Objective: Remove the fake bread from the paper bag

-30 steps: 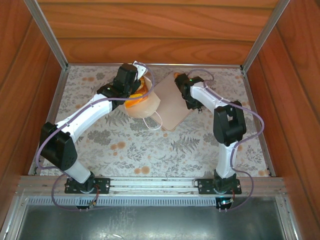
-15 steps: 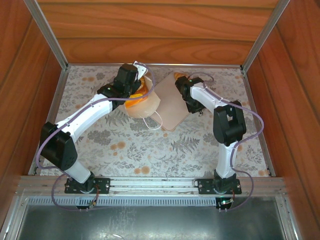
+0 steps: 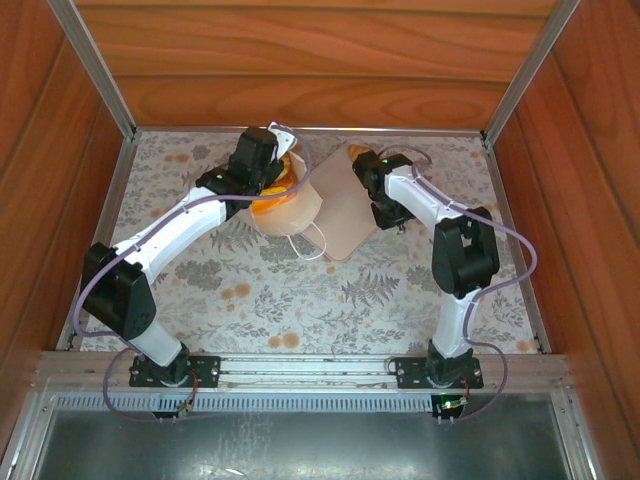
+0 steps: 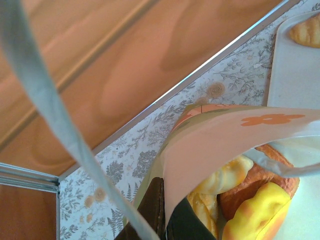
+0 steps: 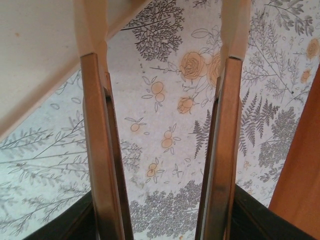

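L claw (image 4: 165, 220) pinches paper bag (image 4: 215, 145) rim; R claw (image 5: 162, 125) apart, empty.

No words or numbers could be read anywhere; the paper bag (image 4: 225, 145) carried just a small orange flower-like mark (image 4: 272, 120), no letters.

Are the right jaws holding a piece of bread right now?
No, in the right wrist view the right jaws stand apart, with bare flowered tablecloth showing between them and no bread there.
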`<action>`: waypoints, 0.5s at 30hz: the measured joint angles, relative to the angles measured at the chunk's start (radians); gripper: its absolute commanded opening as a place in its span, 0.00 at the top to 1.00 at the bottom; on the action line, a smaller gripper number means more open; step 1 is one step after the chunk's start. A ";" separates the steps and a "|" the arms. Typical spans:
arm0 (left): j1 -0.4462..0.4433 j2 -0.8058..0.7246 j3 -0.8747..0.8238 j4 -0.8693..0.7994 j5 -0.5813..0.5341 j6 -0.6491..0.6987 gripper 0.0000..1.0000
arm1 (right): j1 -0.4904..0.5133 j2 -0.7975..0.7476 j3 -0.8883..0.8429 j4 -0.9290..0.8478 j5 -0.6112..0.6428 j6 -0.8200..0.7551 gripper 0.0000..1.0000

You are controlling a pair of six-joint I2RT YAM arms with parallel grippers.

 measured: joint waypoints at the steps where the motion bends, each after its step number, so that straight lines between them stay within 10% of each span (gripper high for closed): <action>1: 0.000 0.000 0.000 0.000 0.000 0.000 1.00 | 0.000 -0.005 0.000 -0.004 -0.007 0.000 0.45; 15: 0.000 0.000 0.000 0.000 0.000 0.000 1.00 | 0.007 -0.137 -0.012 -0.031 -0.206 0.029 0.62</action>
